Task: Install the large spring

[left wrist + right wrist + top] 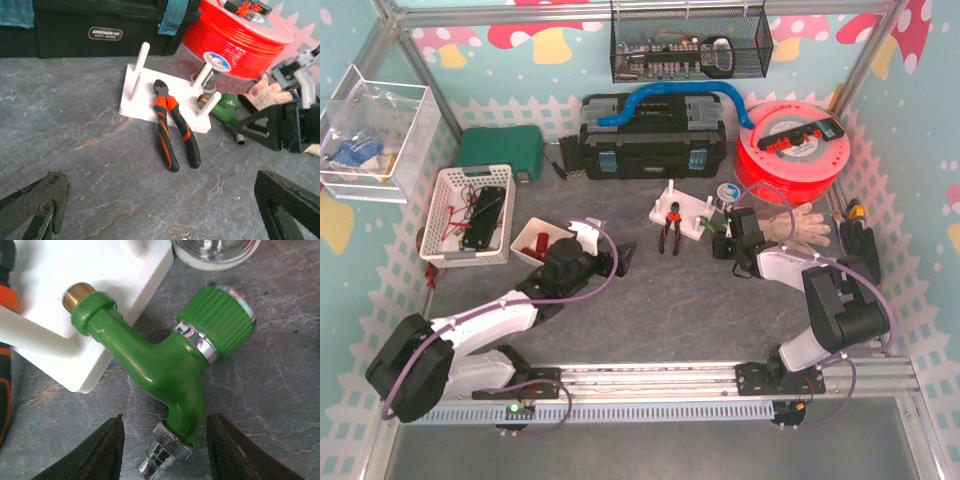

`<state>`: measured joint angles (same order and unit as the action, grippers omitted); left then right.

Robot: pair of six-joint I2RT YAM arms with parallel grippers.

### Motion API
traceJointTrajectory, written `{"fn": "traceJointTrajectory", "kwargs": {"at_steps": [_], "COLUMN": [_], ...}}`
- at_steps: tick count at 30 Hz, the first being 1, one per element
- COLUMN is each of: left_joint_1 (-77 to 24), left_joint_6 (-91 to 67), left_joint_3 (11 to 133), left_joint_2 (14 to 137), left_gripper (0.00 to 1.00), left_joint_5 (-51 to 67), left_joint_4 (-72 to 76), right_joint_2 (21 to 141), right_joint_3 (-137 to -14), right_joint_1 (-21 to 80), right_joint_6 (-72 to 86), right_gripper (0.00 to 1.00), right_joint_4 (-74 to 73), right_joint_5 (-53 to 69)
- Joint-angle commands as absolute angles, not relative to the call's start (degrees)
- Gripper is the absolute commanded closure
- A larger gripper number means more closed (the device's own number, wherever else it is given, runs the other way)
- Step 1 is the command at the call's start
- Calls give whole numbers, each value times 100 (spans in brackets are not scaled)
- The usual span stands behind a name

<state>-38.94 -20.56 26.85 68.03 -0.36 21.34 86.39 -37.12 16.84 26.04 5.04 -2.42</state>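
The top view looks steeply down from above and behind the arm bases at 6 o'clock, taking in the whole counter from afar. The left wrist view skims low over it, facing the white peg stand at middle range, with the left fingers at 7 and 5 o'clock. The right wrist view looks down from very close on the green tap, with the right fingers at 6 o'clock. All three share the white peg stand and the green tap.

Left arm: yours stretches forward and to the right, lying low.
Left gripper: your fingers stand wide apart.
Right arm: yours folds at the elbow, forearm pointing left.
Right gripper: your fingers are parted, aimed downward.
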Motion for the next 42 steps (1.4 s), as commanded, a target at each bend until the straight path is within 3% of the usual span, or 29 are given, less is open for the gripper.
{"fn": "traceJointTrajectory", "kwargs": {"at_steps": [1,13,27,42], "left_joint_1": [-3929,-3929,-3929,-3930], "left_joint_6": [-1916,-1960,-1952,-1956], "left_joint_3": [2529,2556,2617,2585], "left_joint_2": [6480,6473,6609,6574], "left_gripper": [1,1,1,1], "left_joint_5": [-235,-164,-144,-217], "left_joint_4": [2295,2257,2240,2233], "right_joint_2": [8954,9531,9995,8458], "right_joint_3": [-3846,-4168,-4501,-3815], "right_joint_1": [1778,1854,1960,1969], "right_joint_6": [2739,3015,3943,4124], "right_gripper": [52,54,69,87], "right_joint_4": [596,418,71,373], "right_joint_5": [-550,-1016,-1422,-1656]}}
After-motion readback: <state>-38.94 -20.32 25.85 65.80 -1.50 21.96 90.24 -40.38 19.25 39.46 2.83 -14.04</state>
